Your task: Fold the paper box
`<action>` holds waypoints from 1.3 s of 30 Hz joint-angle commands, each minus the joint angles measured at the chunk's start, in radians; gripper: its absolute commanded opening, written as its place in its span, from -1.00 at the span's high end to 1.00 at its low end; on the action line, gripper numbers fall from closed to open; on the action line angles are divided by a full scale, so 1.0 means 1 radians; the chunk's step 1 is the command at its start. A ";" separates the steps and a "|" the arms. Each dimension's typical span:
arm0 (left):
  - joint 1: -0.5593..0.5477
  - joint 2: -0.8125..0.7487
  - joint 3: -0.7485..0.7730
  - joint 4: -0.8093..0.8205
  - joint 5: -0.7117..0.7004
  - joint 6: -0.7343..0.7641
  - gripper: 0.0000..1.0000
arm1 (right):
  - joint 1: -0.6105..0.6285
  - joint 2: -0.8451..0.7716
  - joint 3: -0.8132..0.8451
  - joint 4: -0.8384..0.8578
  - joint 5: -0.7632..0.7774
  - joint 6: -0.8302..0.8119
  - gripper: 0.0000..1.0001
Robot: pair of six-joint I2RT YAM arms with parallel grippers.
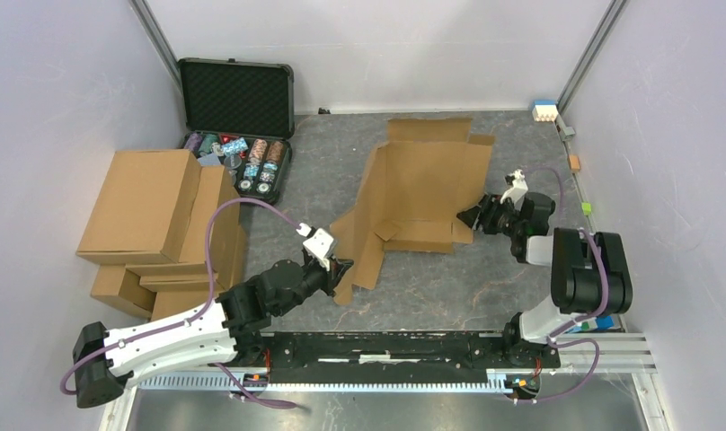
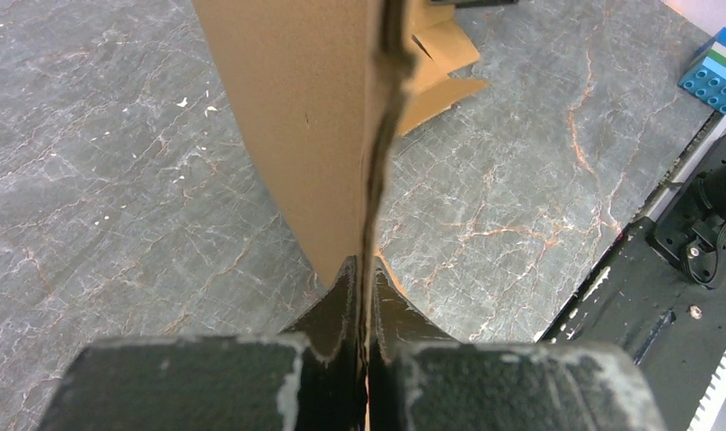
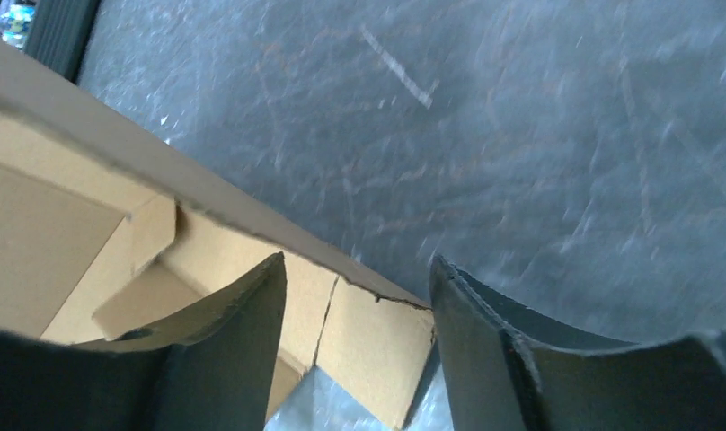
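The paper box (image 1: 422, 184) is a brown die-cut cardboard sheet in the middle of the table, its left panels tipped up. My left gripper (image 1: 341, 268) is shut on the sheet's near-left flap. In the left wrist view the cardboard edge (image 2: 296, 135) runs straight up from between the pressed fingertips (image 2: 370, 269). My right gripper (image 1: 472, 215) is at the sheet's right corner. In the right wrist view its jaws stand apart on either side of a creased corner flap (image 3: 377, 341), with the flap's edge right against the right-hand finger.
A stack of ready-made brown cartons (image 1: 153, 215) fills the left side. A black foam-lined case (image 1: 238, 117) with poker chips stands open at the back left. A blue and white block (image 1: 544, 109) sits at the back right. The arms' rail (image 1: 386, 350) lines the near edge.
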 commanded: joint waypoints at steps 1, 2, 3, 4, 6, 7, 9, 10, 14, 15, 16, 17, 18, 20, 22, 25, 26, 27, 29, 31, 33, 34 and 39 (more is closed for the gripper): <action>-0.007 -0.011 -0.052 -0.024 -0.023 -0.045 0.95 | 0.004 -0.108 -0.101 0.034 -0.087 0.047 -0.16; -0.007 -0.010 -0.059 -0.026 -0.024 -0.045 0.95 | 0.004 -0.131 -0.121 0.046 -0.099 0.061 -0.05; -0.007 -0.010 -0.062 -0.028 -0.026 -0.047 0.95 | 0.005 -0.153 -0.147 0.060 -0.108 0.073 0.08; -0.007 -0.010 -0.065 -0.030 -0.027 -0.048 0.96 | 0.008 -0.183 -0.164 0.058 -0.115 0.078 0.14; -0.007 -0.013 -0.067 -0.030 -0.028 -0.052 0.95 | 0.021 -0.239 -0.189 0.016 -0.115 0.060 0.13; -0.007 -0.015 -0.067 -0.026 -0.026 -0.050 0.96 | 0.035 -0.268 -0.195 -0.021 -0.103 0.038 0.11; -0.007 -0.017 -0.062 -0.022 -0.026 -0.046 0.95 | 0.080 -0.315 -0.202 -0.095 -0.073 -0.004 0.09; -0.007 -0.017 -0.058 -0.022 -0.027 -0.047 0.96 | 0.098 -0.328 -0.211 -0.107 -0.068 -0.008 0.07; -0.006 -0.023 -0.057 -0.029 -0.029 -0.073 0.96 | 0.125 -0.346 -0.263 -0.070 -0.094 0.062 0.00; -0.007 -0.024 -0.062 -0.029 -0.030 -0.081 0.95 | 0.125 -0.346 -0.278 -0.049 -0.103 0.098 -0.07; -0.008 -0.030 -0.068 -0.030 -0.029 -0.089 0.95 | 0.125 -0.348 -0.291 -0.030 -0.109 0.134 -0.19; -0.006 -0.036 -0.075 -0.030 -0.029 -0.096 0.95 | 0.125 -0.353 -0.304 -0.011 -0.110 0.174 -0.29; -0.007 -0.041 -0.082 -0.026 -0.029 -0.104 0.95 | 0.125 -0.361 -0.316 0.012 -0.114 0.201 -0.29; -0.007 -0.058 -0.098 -0.024 -0.041 -0.125 0.96 | 0.125 -0.385 -0.343 0.056 -0.107 0.247 -0.28; -0.005 -0.079 -0.111 -0.031 -0.065 -0.161 0.96 | 0.125 -0.399 -0.349 0.050 -0.100 0.264 -0.23; -0.002 -0.105 -0.119 -0.058 -0.098 -0.223 0.95 | 0.125 -0.403 -0.356 0.048 -0.116 0.278 -0.12; -0.003 -0.107 -0.120 -0.064 -0.101 -0.238 0.96 | 0.125 -0.414 -0.360 0.051 -0.111 0.281 0.00; -0.002 -0.107 -0.123 -0.064 -0.098 -0.240 0.95 | 0.125 -0.432 -0.365 0.049 -0.098 0.277 0.12; -0.002 -0.098 -0.125 -0.051 -0.083 -0.231 0.96 | 0.125 -0.471 -0.355 -0.001 -0.060 0.233 0.43; -0.003 -0.087 -0.119 -0.043 -0.070 -0.213 0.96 | 0.166 -0.509 -0.313 -0.102 -0.020 0.161 0.67; -0.002 -0.079 -0.100 -0.044 -0.064 -0.201 0.89 | 0.179 -0.549 -0.276 -0.177 0.004 0.109 0.77; -0.002 -0.079 -0.092 -0.044 -0.065 -0.203 0.81 | 0.182 -0.570 -0.262 -0.213 0.012 0.084 0.77; -0.002 -0.071 -0.073 -0.016 -0.045 -0.199 0.52 | 0.185 -0.642 -0.235 -0.332 0.062 0.007 0.77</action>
